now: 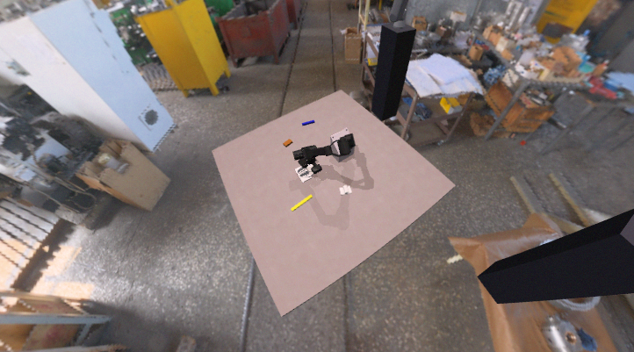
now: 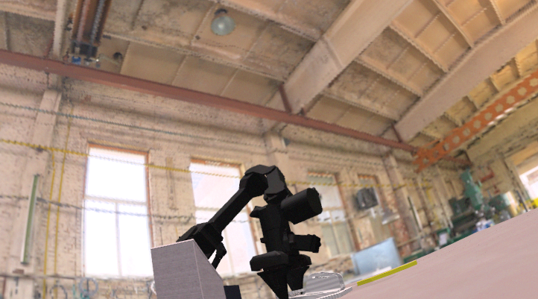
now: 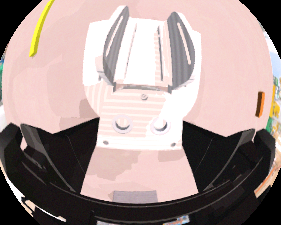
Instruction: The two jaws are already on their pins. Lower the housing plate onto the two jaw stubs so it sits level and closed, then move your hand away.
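A white base (image 3: pixel 92 54) (image 1: pixel 306 178) lies on the table. Two grey curved jaws, the left jaw (image 3: pixel 116 44) and the right jaw (image 3: pixel 179 54), stand on it, roughly parallel with a gap between them. The pale housing plate (image 3: pixel 140 110), with two ringed holes and small corner holes, lies at the near end of the jaws in the wrist view. My gripper (image 3: pixel 139 123) (image 2: pixel 293 292) is shut on the housing plate, one finger at each side edge. The jaw stubs and pins are hidden, so I cannot tell whether the plate touches the stubs or is fully level.
A yellow bar (image 1: pixel 301 202) (image 2: pixel 387 273) (image 3: pixel 40 29), an orange block (image 1: pixel 287 142) (image 3: pixel 260 104), a blue bar (image 1: pixel 308 122) and a small white piece (image 1: pixel 345 190) lie on the table (image 1: pixel 290 259). A grey box (image 2: pixel 182 271) stands by the arm's base.
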